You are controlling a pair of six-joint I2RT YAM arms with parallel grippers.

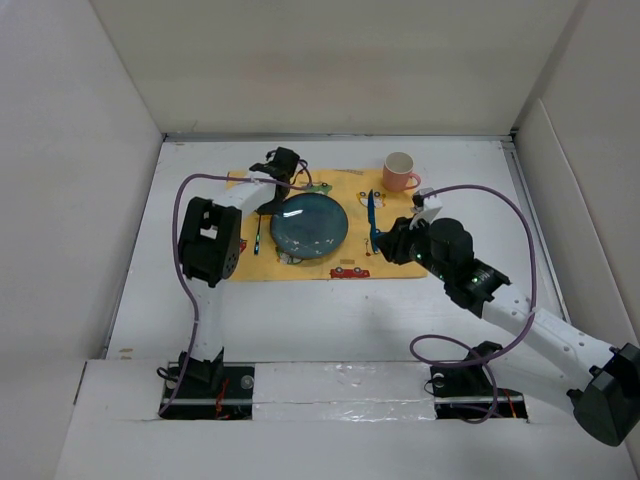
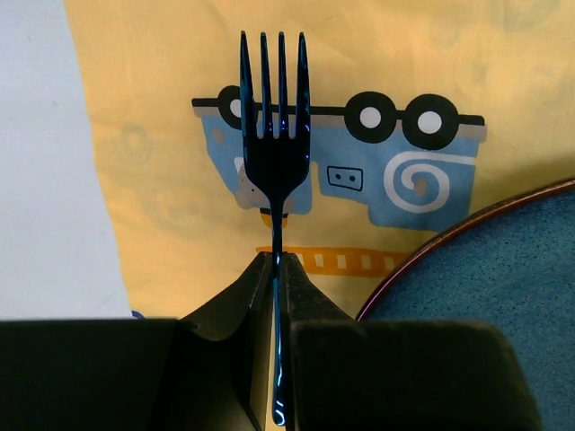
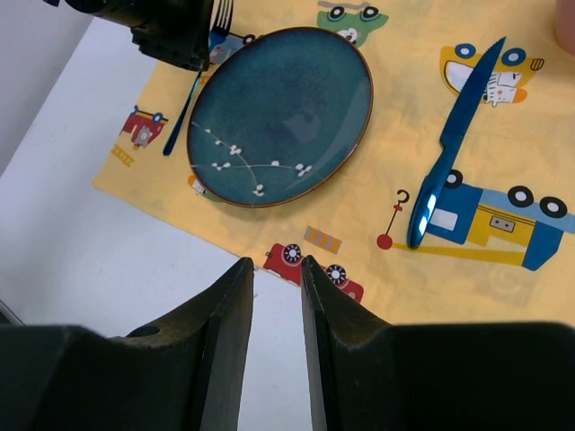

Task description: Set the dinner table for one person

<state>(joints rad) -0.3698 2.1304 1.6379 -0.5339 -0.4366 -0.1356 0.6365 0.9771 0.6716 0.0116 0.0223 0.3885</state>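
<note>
The white dinner table (image 1: 300, 310) carries a yellow car-print placemat (image 1: 345, 262). A dark blue plate (image 1: 309, 224) lies at its middle. My left gripper (image 2: 275, 260) is shut on the handle of a dark blue fork (image 2: 274, 162), tines pointing ahead, low over the mat just left of the plate (image 2: 503, 287). The overhead view shows this fork (image 1: 257, 238) too. A blue knife (image 3: 449, 153) lies flat on the mat right of the plate (image 3: 283, 108). My right gripper (image 3: 277, 269) is open and empty above the mat's near edge, near the knife's handle.
A pink mug (image 1: 400, 171) stands at the mat's far right corner. White walls enclose the table on the left, back and right. The left gripper (image 3: 171, 31) and fork handle (image 3: 184, 117) show at the top left of the right wrist view.
</note>
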